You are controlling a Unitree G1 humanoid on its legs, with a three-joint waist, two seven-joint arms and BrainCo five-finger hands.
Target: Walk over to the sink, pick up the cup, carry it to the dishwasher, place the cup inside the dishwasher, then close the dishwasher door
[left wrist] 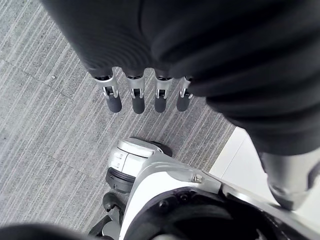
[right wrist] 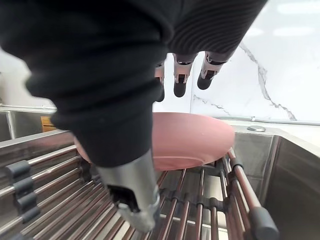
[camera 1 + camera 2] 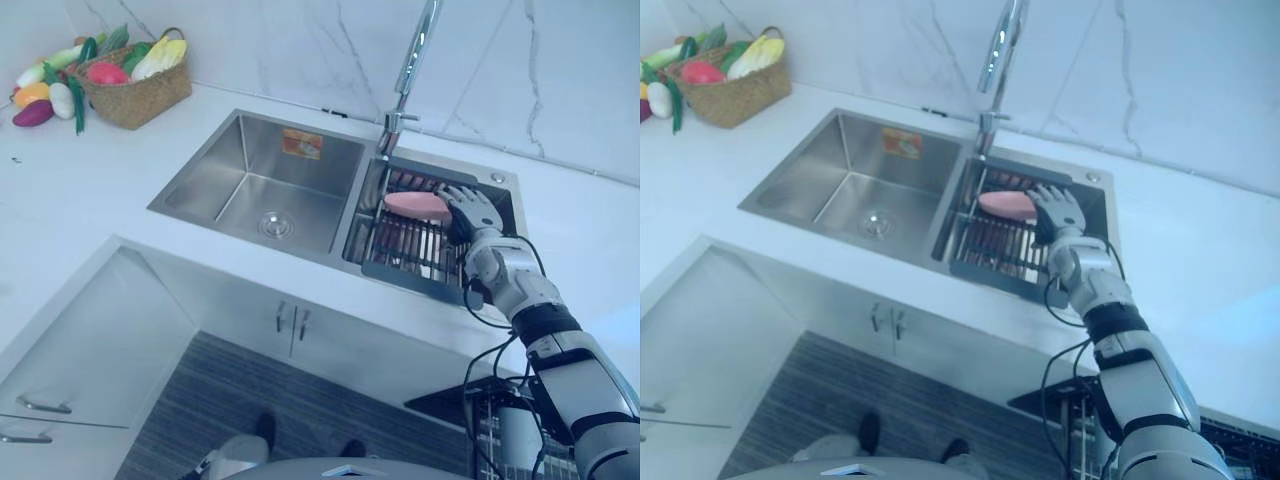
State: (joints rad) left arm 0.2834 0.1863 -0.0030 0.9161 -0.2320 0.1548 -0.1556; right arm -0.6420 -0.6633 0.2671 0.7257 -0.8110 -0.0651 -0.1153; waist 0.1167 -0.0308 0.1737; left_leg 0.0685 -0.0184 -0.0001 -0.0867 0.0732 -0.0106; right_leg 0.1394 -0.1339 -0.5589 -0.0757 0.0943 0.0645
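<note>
A pink cup point(image 3: 415, 205) lies on its side on the ribbed drying rack point(image 3: 400, 245) in the right basin of the steel sink. My right hand point(image 3: 475, 210) hovers just to the right of it, fingers spread and straight. In the right wrist view the fingers point(image 2: 180, 82) reach over the cup point(image 2: 195, 140) while the thumb point(image 2: 132, 195) stays on the near side, neither closed on it. My left hand point(image 1: 135, 95) hangs down over the grey floor with straight fingers, holding nothing.
The left basin point(image 3: 250, 190) has a drain and the tall faucet point(image 3: 410, 70) stands behind the divider. A wicker basket of vegetables point(image 3: 135, 90) sits at the back left of the white worktop. A wire dishwasher rack point(image 3: 500, 430) shows low at the right.
</note>
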